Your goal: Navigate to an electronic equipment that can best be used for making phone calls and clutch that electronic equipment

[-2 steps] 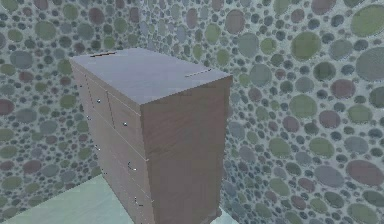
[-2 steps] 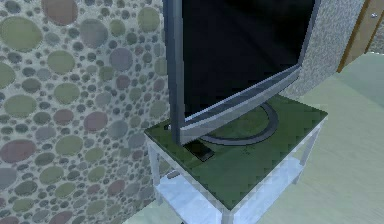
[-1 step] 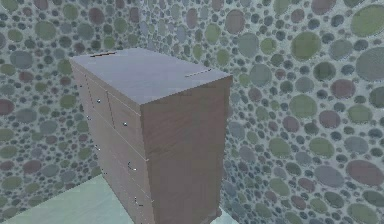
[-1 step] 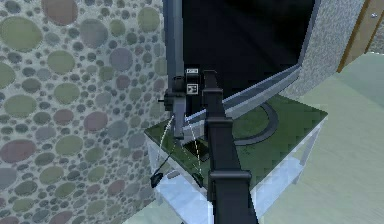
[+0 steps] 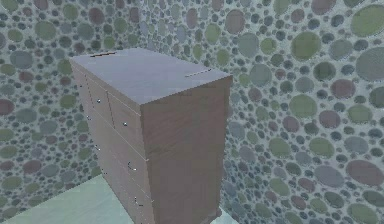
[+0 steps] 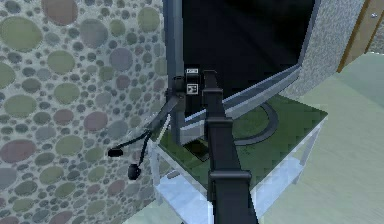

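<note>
Forward view: one dresser (image 5: 150,120); two thin flat slivers on top, one sliver (image 5: 103,55) at back edge, one (image 5: 200,75) at right edge. Phone not made out. Arm side view: one television (image 6: 240,40), one stand (image 6: 300,122); gripper (image 6: 126,162) holds nothing.

Lost base of dresser (image 5: 170,120) below the forward view's bottom edge. Couldn't resolve two thin dark marks (image 5: 198,74) on its top, too small to name. Lost top of screen (image 6: 240,50) at the arm side view's upper edge. Had arm (image 6: 228,170) covering left part of stand base (image 6: 270,122) and a strip of green worktop (image 6: 300,118); lost the arm's near end at the bottom edge. Read claw (image 6: 125,163) tips as small dark blobs, nothing finer.
</note>
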You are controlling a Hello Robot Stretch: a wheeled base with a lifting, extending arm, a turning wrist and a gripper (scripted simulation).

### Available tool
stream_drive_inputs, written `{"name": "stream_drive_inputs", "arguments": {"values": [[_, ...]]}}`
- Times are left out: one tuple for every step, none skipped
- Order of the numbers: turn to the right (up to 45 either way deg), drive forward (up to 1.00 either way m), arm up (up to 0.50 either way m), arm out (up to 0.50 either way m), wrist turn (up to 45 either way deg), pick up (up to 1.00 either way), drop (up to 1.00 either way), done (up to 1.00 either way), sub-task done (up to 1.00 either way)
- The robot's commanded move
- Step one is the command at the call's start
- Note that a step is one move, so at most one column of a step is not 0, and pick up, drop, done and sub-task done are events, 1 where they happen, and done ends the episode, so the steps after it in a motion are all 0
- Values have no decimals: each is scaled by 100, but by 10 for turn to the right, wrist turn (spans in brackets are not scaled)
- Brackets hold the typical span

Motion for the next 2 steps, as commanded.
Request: {"name": "stream_drive_inputs", "arguments": {"values": [[0, 0, 0, 0, 450, 0, 0, 0, 0], [0, 0, 0, 0, 450, 0, 0, 0, 0]]}}
